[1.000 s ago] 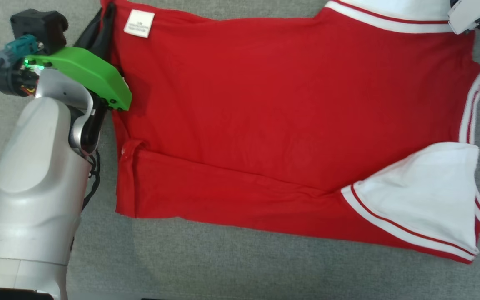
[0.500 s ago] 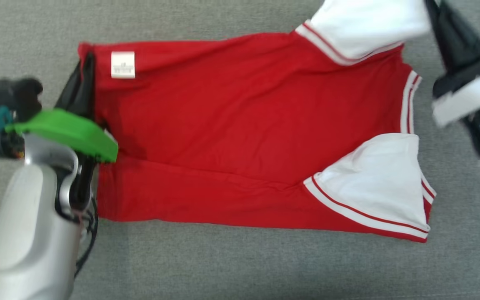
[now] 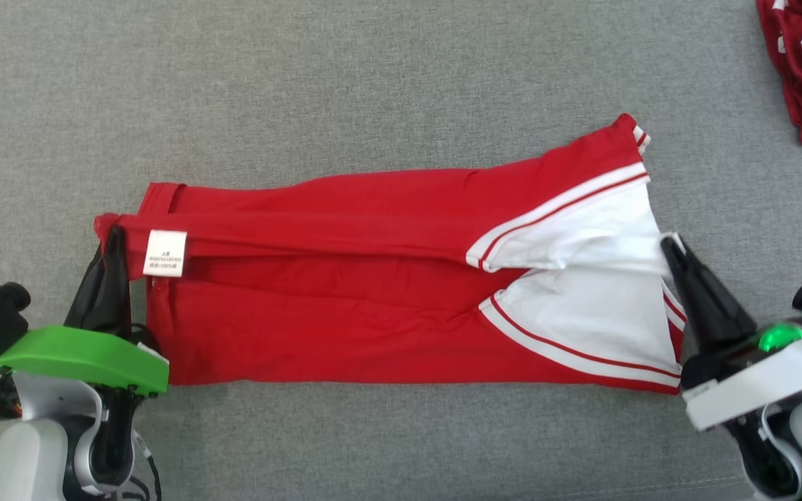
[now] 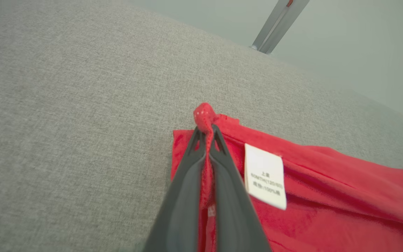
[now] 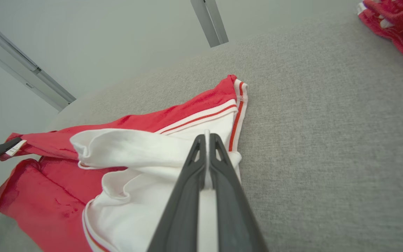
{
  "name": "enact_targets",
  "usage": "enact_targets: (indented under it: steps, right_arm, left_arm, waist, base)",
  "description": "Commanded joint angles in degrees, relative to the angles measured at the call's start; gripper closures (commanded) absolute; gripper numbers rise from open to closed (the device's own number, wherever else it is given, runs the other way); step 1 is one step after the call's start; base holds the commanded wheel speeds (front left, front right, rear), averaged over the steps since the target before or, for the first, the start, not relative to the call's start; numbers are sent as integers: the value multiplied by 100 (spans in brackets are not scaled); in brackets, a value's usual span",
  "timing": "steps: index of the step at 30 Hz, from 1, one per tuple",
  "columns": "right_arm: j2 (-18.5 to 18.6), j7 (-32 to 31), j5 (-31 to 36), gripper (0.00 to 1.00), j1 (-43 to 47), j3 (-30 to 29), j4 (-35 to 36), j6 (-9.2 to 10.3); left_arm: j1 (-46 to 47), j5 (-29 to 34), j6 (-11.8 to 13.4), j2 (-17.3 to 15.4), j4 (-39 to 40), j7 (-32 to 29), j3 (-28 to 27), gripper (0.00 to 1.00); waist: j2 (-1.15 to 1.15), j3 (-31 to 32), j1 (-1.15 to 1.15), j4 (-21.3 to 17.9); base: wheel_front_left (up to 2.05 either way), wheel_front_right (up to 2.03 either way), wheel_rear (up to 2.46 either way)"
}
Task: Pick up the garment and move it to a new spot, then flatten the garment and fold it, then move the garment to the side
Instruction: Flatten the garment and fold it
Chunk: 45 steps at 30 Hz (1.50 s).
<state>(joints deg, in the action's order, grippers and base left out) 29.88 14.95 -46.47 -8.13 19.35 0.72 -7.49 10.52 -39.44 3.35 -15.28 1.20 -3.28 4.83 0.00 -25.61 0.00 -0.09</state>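
Red-and-white soft knit garment (image 3: 345,306), folded lengthwise, mid grey fabric surface (image 3: 373,83), towards front edge. Clamped at red hem corner by left gripper (image 3: 114,240), at white sleeve edge by right gripper (image 3: 670,245). Judged light, limp, unbreakable; best taken at seamed corners.

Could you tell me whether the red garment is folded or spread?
Folded: the red garment lies doubled lengthwise, both white sleeves overlapping at one end.
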Motion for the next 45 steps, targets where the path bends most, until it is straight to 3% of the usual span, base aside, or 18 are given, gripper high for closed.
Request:
enact_targets:
  steps: [1,2,3,4,5,6,14,19,23,32,45]
  right_arm:
    - [-72,-81,36,100,206,-48,61,0]
    - [-116,-122,84,100,300,-52,83,0]
    - [-190,-168,92,100,412,-50,98,0]
    - [-221,-204,136,62,480,-29,99,0]
    - [-262,-205,227,8,541,-44,96,0]
    - [-327,-181,284,0,569,-92,86,0]
    - [-964,-21,1473,0,735,-980,542,0]
    - [-1276,-203,2114,0,859,-1470,945,0]
    - [-1455,-418,2426,0,982,-1641,1072,0]
    - [-1708,-668,2680,0,1247,-1773,1281,0]
    - [-1649,-806,2644,0,1177,-1769,1239,0]
  left_arm:
    - [-159,-57,72,-58,35,-65,-35,100]
    - [-256,-71,97,-65,30,-115,-24,100]
    - [-353,-119,134,-41,21,-179,-13,93]
    - [-410,-112,153,-32,11,-191,-13,58]
    - [-478,-70,186,-27,10,-144,-28,0]
    - [-546,-31,222,-8,1,-105,-23,0]
    - [-861,1110,780,152,320,1073,199,0]
    - [-807,1649,883,223,523,1555,467,0]
    - [-994,1924,986,247,624,1579,700,0]
    - [-999,2034,967,155,529,1444,879,0]
    - [-778,2078,993,135,643,1450,939,0]
  waist:
    - [0,38,0,-18]
    - [0,65,0,-38]
    - [0,92,0,-56]
    - [0,121,0,-71]
    - [0,155,0,-91]
    - [0,194,0,-107]
    - [0,499,0,-160]
    - [0,721,0,-172]
    - [0,908,0,-197]
    - [0,1054,0,-203]
    - [0,900,0,-117]
  base:
    - [0,0,0]
    - [0,0,0]
    - [0,0,0]
    - [0,0,0]
    - [0,0,0]
    - [0,0,0]
    - [0,0,0]
    - [0,0,0]
    - [0,0,0]
    - [0,0,0]
    - [0,0,0]
